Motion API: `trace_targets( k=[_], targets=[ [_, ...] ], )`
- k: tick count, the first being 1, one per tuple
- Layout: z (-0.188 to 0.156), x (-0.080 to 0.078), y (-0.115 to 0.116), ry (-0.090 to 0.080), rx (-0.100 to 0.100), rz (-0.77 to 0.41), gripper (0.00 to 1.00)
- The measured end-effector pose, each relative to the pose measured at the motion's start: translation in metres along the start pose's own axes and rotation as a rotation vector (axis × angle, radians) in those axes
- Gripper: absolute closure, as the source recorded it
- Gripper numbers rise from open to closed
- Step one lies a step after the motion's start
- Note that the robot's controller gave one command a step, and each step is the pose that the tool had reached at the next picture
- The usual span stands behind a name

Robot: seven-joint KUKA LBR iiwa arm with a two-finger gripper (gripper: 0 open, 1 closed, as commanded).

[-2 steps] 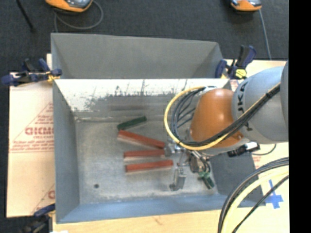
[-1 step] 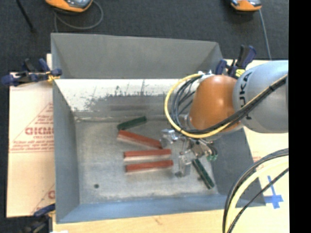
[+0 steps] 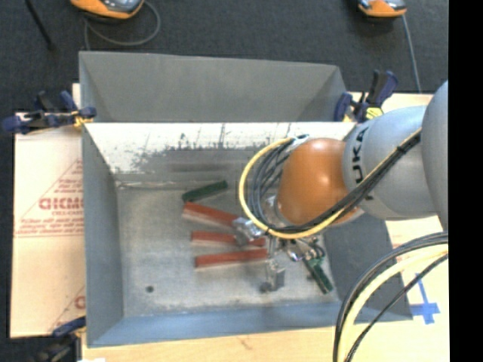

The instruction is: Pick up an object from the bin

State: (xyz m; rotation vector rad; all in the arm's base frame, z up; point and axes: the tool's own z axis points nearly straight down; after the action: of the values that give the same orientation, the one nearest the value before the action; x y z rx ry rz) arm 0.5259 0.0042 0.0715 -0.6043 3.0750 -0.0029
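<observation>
The gripper (image 3: 259, 253) stands with its jaws spread apart, one finger (image 3: 244, 230) above and the other below the right end of the lowest red stick (image 3: 226, 260) (a slim reddish-brown bar lying nearly level). That end sits between them, not visibly clamped. A middle red stick (image 3: 215, 238) lies just above the lowest one and a slanted upper red stick (image 3: 210, 214) beyond it. A dark green stick (image 3: 204, 191) lies farther above, and another green stick (image 3: 320, 274) to the right, past the gripper. All rest on the scuffed grey floor of the bin (image 3: 143, 277).
</observation>
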Motion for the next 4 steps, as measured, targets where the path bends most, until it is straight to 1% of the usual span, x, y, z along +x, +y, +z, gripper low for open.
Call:
trace_targets(
  k=[1, 2, 3, 4],
  targets=[
    [-0.002, -0.002, 0.0, -0.005, 0.0, 0.0, 1.0],
    [-0.015, -0.005, 0.014, 0.001, -0.003, 0.024, 1.0],
    [-0.014, -0.005, 0.014, 0.002, -0.003, 0.024, 0.0],
    [-0.014, -0.005, 0.014, 0.002, -0.003, 0.024, 1.0]
  ],
)
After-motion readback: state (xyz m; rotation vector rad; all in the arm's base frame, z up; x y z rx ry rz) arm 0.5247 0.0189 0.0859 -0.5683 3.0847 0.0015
